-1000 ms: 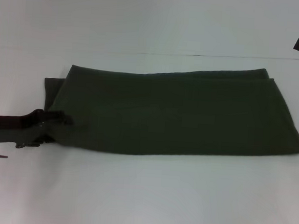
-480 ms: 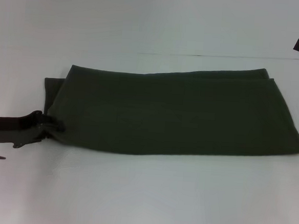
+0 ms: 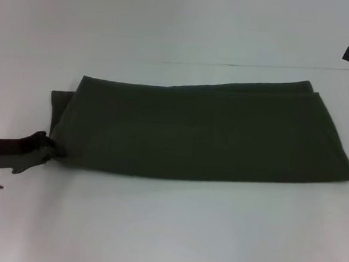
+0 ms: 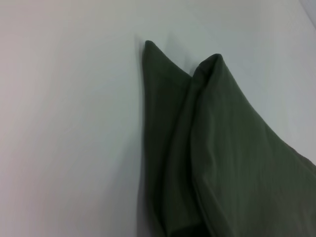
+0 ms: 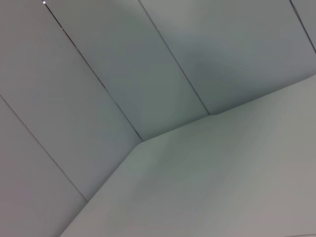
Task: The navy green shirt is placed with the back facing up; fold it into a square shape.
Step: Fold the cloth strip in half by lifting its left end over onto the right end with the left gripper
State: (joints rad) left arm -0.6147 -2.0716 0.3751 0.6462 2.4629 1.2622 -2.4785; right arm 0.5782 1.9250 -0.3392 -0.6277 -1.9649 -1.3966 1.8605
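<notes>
navy green shirt (image 3: 204,130) corner being gripped

No legible text, label or sign anywhere.

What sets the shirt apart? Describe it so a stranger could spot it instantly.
On the white table, the navy green shirt lies as a long, folded band across the middle. The left gripper sits at its near left corner. It is the only dark olive cloth there, far larger than either black gripper.

Bare table (image 3: 174,227) surrounds the navy green shirt (image 3: 204,133).
</notes>
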